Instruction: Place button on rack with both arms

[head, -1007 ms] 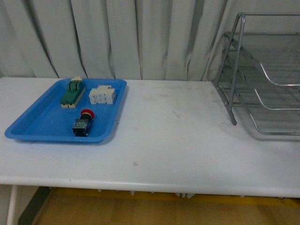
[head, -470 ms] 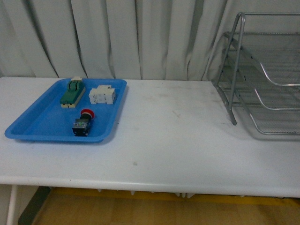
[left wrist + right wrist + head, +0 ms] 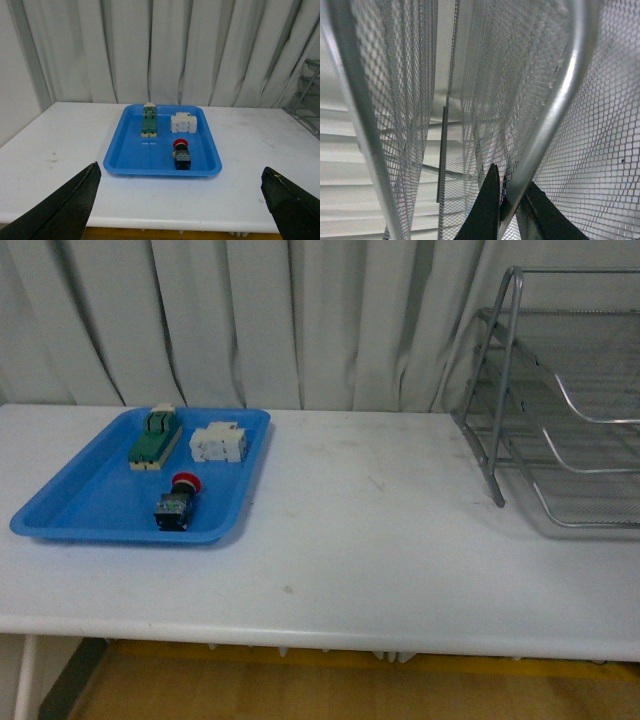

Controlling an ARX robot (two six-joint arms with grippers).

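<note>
The button (image 3: 176, 502), red cap on a dark body, lies in the blue tray (image 3: 80, 512) at the table's left; it also shows in the left wrist view (image 3: 181, 154). The silver wire-mesh rack (image 3: 560, 410) stands at the table's far right. My left gripper (image 3: 182, 200) is open and empty, its two dark fingertips (image 3: 70, 210) wide apart, back from the tray at the table's near edge. My right gripper (image 3: 509, 197) is shut on a tubular frame bar of the rack (image 3: 550, 115). Neither arm shows in the front view.
The blue tray also holds a green-and-cream switch (image 3: 155, 437) and a white blocky component (image 3: 219, 443). White curtains hang behind the white table (image 3: 360, 540). The table's front edge runs along the bottom of the front view.
</note>
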